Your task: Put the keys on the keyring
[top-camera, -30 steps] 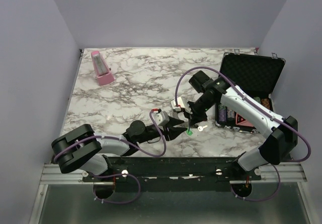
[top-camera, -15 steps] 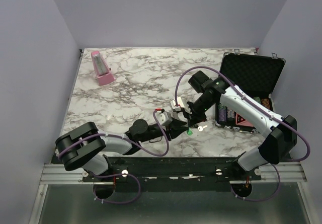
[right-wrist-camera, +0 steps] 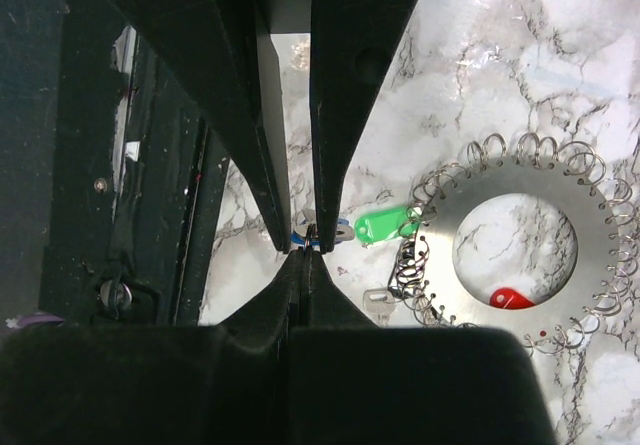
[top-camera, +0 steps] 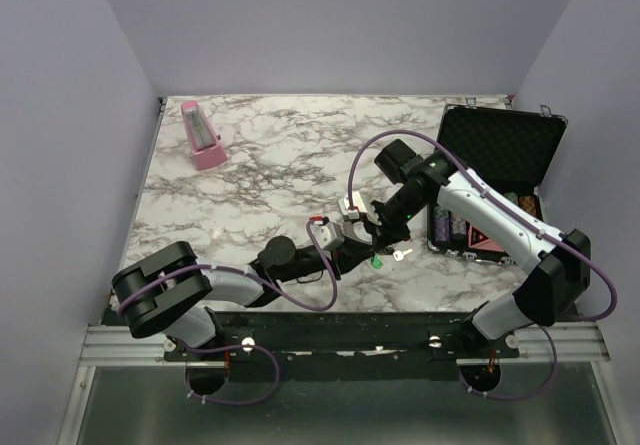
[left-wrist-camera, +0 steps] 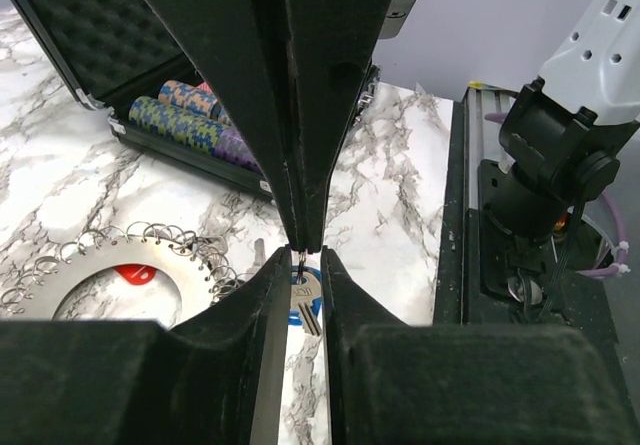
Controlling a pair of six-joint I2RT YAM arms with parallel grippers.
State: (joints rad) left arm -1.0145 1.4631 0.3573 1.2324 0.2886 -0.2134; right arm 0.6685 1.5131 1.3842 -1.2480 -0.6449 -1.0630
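While your left gripper is standing partly open with nothing in it, its two black fingers are straddling a small silver metal key with a blue plastic head, with a gap showing on each side. Your right gripper is coming in from the opposite side, pinched fully shut, and it is looking like it is nipping the top of that blue key's head. The contact is tiny, so you are taking that as a judgement. The blue key is being held up well above the white-and-grey marbled table, just beside the flat grey metal keyring with small wire loops round its rim, apart from it.

Moving outward, a key with a green plastic head is lying at the keyring's rim, touching the loops. You cannot tell whether it is threaded. A red plastic key head is showing through the keyring's wide hole, and whether it is attached is likewise unclear. A plain silver key is lying loose near the ring. The open black foam-lined case of poker chips is sitting off to the right.

Progress judgement: you are sitting early to midway. The blue key is mid-handover and not on the ring, the silver one is loose, and the green and red ones are unconfirmed.
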